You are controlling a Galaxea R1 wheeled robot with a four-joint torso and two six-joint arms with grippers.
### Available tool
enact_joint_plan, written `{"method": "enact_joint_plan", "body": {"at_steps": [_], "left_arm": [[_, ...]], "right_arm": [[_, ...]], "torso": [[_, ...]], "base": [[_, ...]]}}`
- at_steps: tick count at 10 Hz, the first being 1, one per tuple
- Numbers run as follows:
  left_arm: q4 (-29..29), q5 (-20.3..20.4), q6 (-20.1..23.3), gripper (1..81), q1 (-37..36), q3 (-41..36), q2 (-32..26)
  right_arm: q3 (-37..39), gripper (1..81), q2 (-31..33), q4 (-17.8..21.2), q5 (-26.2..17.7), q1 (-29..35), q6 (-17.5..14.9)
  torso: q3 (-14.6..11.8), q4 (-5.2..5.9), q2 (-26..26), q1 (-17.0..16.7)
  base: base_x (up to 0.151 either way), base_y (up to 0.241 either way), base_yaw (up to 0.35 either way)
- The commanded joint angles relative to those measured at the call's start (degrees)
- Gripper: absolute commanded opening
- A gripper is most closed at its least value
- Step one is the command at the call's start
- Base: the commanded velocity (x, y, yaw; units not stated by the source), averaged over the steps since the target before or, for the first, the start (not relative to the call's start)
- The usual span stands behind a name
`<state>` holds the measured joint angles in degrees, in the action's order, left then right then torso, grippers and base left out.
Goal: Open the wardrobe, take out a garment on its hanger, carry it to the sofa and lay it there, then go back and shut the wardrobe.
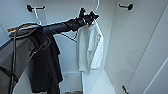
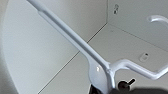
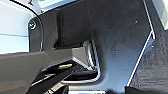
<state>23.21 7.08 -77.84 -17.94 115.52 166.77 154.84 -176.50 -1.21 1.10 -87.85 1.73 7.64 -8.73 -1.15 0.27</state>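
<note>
One garment: the white T-shirt (image 1: pixel 89 47) hangs inside the open wardrobe (image 1: pixel 130 50), toward the middle of the cabinet, drooping straight down with its hem near the white floor of the interior.
Hanger: the pale hanger (image 2: pixel 100 65) carries the shirt; its hook (image 1: pixel 97 5) rises above the shoulders toward the top of the cabinet. In the left wrist view its arm runs as a long slanted white bar, meeting the neck and hook stem close to the camera.
Long axis: the hanger's shoulder bar lies roughly crosswise to the reaching arm; the shirt's length runs vertically below it.
Direction from the jaws: the left gripper (image 1: pixel 87 17) sits at the hanger's neck, just above the shirt's shoulders, so the shirt hangs directly beneath and slightly beyond it.
Jaw state: the left jaws are almost closed, and they have hold of the hanger.
Nearer arm: the left arm, stretched in from the left across the cabinet opening.
Right gripper: open and empty; the right wrist view gives dark robot parts.
Neighbour: a black garment (image 1: pixel 45 65) hangs to the left of the shirt, apart from it, beneath the left arm.
Judgement: the step in hand looks like taking the hanger off its support.
</note>
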Motion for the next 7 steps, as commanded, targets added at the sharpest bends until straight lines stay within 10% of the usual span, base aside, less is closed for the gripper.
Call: {"method": "enact_joint_plan", "body": {"at_steps": [1,7], "left_arm": [[4.65,-2.69,1.46,1.0,-11.54,-1.70,0.33],[8.08,-4.45,1.55,1.0,-5.74,-14.35,-4.43]], "right_arm": [[-0.26,81.1,-0.02,0.59,-2.59,1.57,0.11],[-0.52,81.1,-0.20,0.24,-2.42,2.19,-0.24]], "torso": [[0.00,-0.11,0.00,0.00],[0.00,0.61,0.00,0.00]], "base": [[0.000,0.000,0.000],[0.000,0.000,0.000]]}}
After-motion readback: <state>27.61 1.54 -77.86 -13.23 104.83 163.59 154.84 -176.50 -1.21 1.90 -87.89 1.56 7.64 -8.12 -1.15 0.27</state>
